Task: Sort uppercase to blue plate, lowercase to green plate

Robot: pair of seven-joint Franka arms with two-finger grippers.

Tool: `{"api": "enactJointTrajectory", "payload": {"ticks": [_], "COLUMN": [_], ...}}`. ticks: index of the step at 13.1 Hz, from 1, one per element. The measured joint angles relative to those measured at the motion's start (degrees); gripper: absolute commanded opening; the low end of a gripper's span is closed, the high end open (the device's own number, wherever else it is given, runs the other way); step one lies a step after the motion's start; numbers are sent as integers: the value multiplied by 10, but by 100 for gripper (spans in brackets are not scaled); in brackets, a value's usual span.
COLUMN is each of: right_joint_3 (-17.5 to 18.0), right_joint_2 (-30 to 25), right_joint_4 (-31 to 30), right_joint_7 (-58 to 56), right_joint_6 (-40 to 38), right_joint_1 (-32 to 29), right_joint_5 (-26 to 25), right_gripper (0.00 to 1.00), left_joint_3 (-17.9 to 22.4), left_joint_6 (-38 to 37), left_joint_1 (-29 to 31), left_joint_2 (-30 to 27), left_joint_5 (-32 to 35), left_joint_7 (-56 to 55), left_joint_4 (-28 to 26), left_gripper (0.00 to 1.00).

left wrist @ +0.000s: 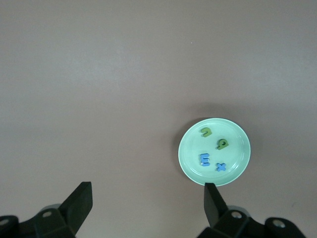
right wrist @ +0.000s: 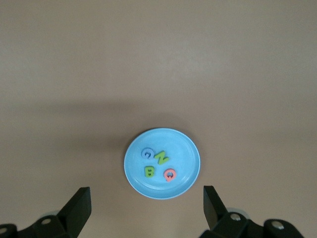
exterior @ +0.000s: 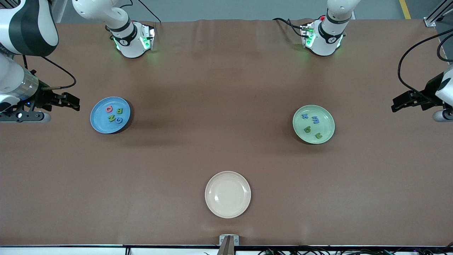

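The blue plate [exterior: 99,122] holds the uppercase letters: red-pink Q [exterior: 109,109], green B [exterior: 119,111], green N [exterior: 112,118] and blue G [exterior: 119,120]. The green plate [exterior: 327,128] holds the lowercase pieces: blue cross [exterior: 304,115], blue m [exterior: 315,120] and two green ones [exterior: 307,129] [exterior: 318,135]. My right gripper [exterior: 75,102] hangs open and empty beside the blue plate [right wrist: 185,158], at the table's end. My left gripper [exterior: 395,105] hangs open and empty at the other end, beside the green plate [left wrist: 237,141]. Both arms are moving.
An empty cream plate [exterior: 228,209] sits mid-table, nearer the front camera than both other plates. The arm bases [exterior: 132,40] [exterior: 324,39] stand along the table's back edge. Brown cloth covers the table.
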Motion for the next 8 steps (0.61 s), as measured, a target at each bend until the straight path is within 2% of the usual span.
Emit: {"api": "enactJointTrajectory", "payload": {"ticks": [3,6,8], "right_joint_3": [-1,-2,-2], "right_joint_2": [35,39,39], "right_joint_4": [42,111,133], "right_joint_7": [-3,-6,-7], "right_joint_6": [-9,-68,-98], "right_joint_1": [-20,-28,-28], "right_joint_5": [23,28,33], "right_gripper": [100,100,100], "left_joint_3": [1,15,35], "left_joint_6": [-20,-38,-40], "left_joint_1": [0,0,-14], "left_joint_2": [-11,-44,-54], "left_joint_5": [-23,-47,-54], "left_joint_7": [0,0,2], "left_joint_4": [15,17,17], "left_gripper": [99,99,99]}}
